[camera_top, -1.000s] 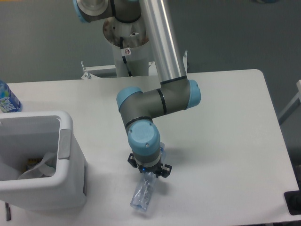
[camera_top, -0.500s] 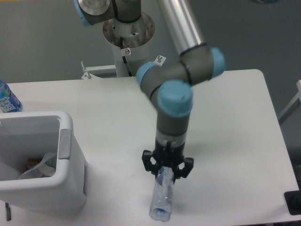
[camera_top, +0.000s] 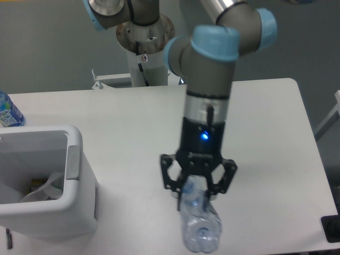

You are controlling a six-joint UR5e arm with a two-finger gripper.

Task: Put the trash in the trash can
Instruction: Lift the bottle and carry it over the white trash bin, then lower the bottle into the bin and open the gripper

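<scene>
My gripper [camera_top: 195, 187] is shut on the crushed clear plastic bottle [camera_top: 200, 223] and holds it lifted well above the table, over the front middle. The bottle hangs below the fingers with its lower end towards the camera. The white trash can [camera_top: 45, 187] stands at the front left, well to the left of the gripper. The crumpled whitish wrapper [camera_top: 45, 188] lies inside the can.
An uncrushed bottle with a blue-green label [camera_top: 8, 111] stands at the table's far left edge. The arm's base column [camera_top: 143, 48] rises behind the table. A dark object [camera_top: 332, 228] sits at the front right corner.
The gripper has lifted the crushed bottle off the table and risen towards the camera, shifting slightly right. The bottle now hangs in the air.
</scene>
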